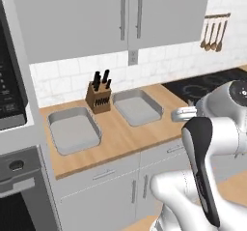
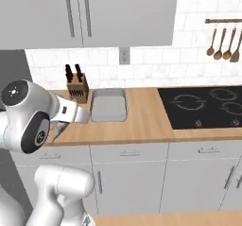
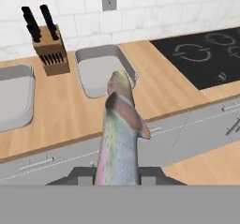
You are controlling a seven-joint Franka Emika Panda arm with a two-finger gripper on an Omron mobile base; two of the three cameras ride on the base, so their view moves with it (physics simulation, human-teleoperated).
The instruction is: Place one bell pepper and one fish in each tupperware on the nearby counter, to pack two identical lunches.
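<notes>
My gripper (image 3: pixel 117 175) is shut on a slim, pale greenish fish (image 3: pixel 120 134) that sticks out ahead of the fingers. In the hand view it hangs in front of the counter (image 3: pixel 65 110), pointing toward the right tupperware (image 3: pixel 99 70). The left tupperware (image 3: pixel 14 96) lies to the left of the knife block. Both tupperwares are pale grey and show nothing inside: left (image 1: pixel 73 130), right (image 1: pixel 137 107). One tupperware (image 2: pixel 108 105) also appears in the right base view. The bell peppers are out of view.
A wooden knife block (image 1: pixel 98 97) stands between the two trays near the wall. The black cooktop (image 2: pixel 208 107) takes up the counter's right end. Wooden utensils (image 2: pixel 224 43) hang on the wall above it. Upper cabinets (image 1: pixel 120 17) overhang the counter; an oven stack (image 1: pixel 12 128) bounds the left.
</notes>
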